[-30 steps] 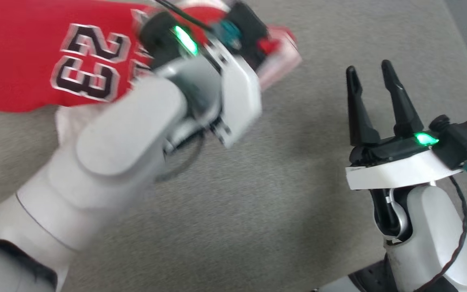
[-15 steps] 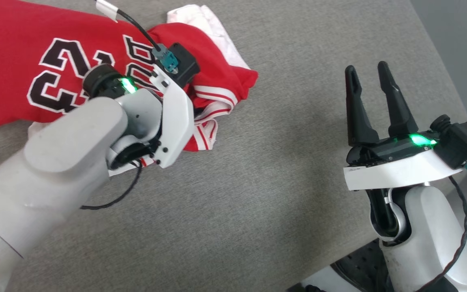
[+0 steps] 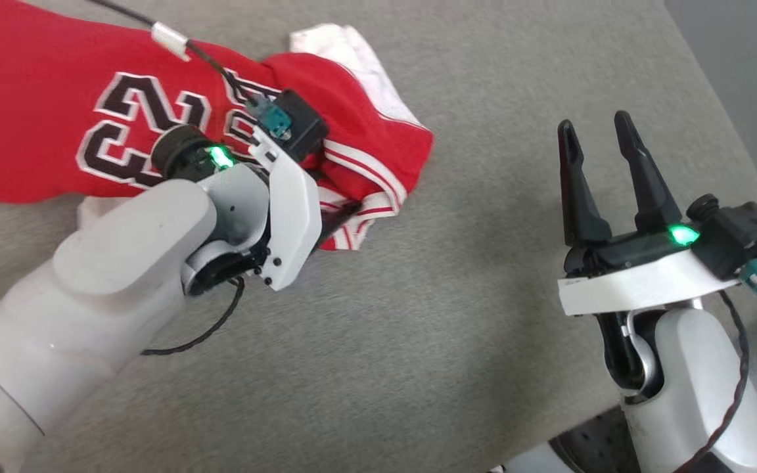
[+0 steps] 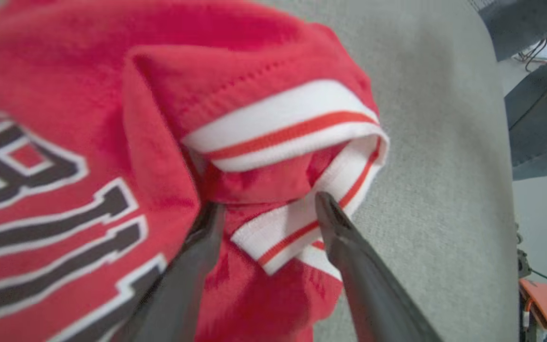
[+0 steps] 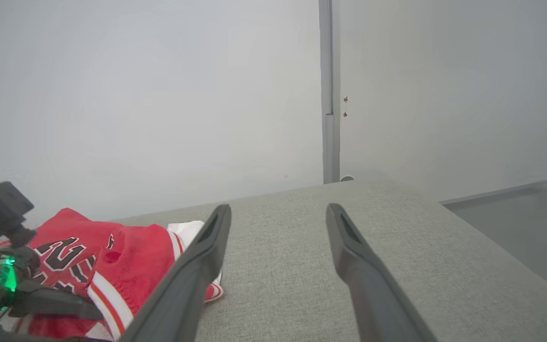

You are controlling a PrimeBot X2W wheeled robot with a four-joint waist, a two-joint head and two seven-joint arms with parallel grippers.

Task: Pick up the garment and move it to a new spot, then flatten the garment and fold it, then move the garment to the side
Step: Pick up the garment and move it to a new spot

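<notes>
The red garment [image 3: 37,131] with black-and-white "23" lettering lies bunched on the grey table [image 3: 483,328] at the upper left, a white cloth poking out behind it. My left gripper [image 3: 336,210] points down into its right end. In the left wrist view the garment [image 4: 64,71] is close up, and the left gripper [image 4: 266,206] is open, its two fingers straddling the folded white-and-red striped neckline band. My right gripper [image 3: 595,128] stands open and empty at the right, well apart from the cloth. From the right wrist the garment [image 5: 136,256] is at the lower left of the right gripper [image 5: 278,209].
The table's right edge [image 3: 713,79] runs close beside the right arm, with darker floor beyond. A black cable [image 3: 201,332] loops from the left wrist over the table. A pale wall [image 5: 159,95] rises behind the table.
The left arm swung down and left over the garment's right end a second ago and its gripper is now opening at the neckline. The head camera shifted. The right gripper has kept its pose.
</notes>
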